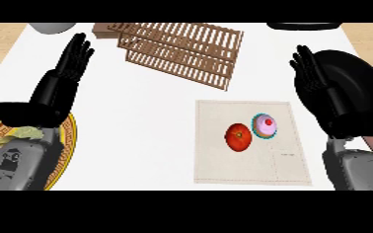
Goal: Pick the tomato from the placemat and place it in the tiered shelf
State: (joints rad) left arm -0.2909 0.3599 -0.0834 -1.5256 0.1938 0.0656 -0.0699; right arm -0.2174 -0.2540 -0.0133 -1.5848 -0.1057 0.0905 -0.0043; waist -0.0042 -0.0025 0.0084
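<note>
A red tomato lies on the beige placemat at the lower right of the white counter. Beside it on the mat, to the right, sits a pink cupcake in a teal wrapper. The brown slatted tiered shelf stands at the back centre. My right hand is upright just right of the mat, fingers straight and holding nothing. At the left side my left hand rests open with fingers up, far from the tomato.
A black round object lies behind my right hand. A yellow patterned plate with greenish food shows at the lower left under my left forearm. A grey bowl sits at the back left, and a dark object at the back right.
</note>
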